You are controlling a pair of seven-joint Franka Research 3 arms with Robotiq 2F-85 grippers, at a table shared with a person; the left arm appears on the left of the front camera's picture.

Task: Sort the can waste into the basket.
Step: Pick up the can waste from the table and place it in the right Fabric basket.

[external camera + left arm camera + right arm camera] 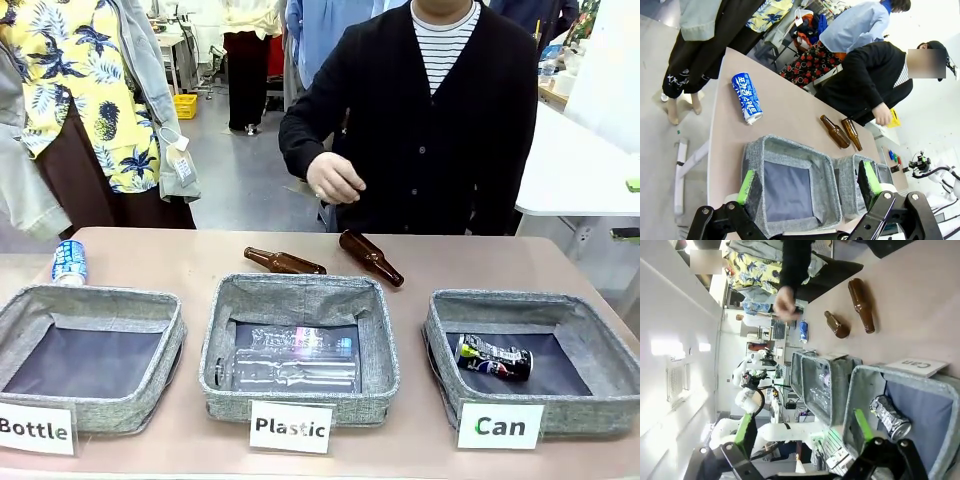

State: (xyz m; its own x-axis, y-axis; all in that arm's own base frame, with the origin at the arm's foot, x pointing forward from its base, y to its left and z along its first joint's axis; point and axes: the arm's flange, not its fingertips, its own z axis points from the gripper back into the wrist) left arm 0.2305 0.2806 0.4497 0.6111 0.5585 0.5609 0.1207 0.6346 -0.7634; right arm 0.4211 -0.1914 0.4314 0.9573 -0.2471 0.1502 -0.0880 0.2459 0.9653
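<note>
At the far left of the counter (180,262), the blue can (69,262) lies on its side just behind the Bottle basket (100,296), close to the counter's left edge and well apart from where it belongs. The left pincer (807,180) hangs above that basket, spread wide and pinching nothing. In the middle, the Plastic basket (300,284) holds clear plastic bottles (295,358), and two brown bottles (284,262) lie on the counter just behind it, with the person's hand (335,178) raised beyond them. At the right, the Can basket (530,298) already holds the black can (493,358); the right pincer (802,427) hovers near it, likewise spread and empty. The likely trouble sits with the blue can: a round body on its side may roll away from a pad that touches off-centre, perhaps off the nearby edge, and a light thin can may slip or dent. The carry would also cross two other baskets, so an early release would drop it in the wrong one.
</note>
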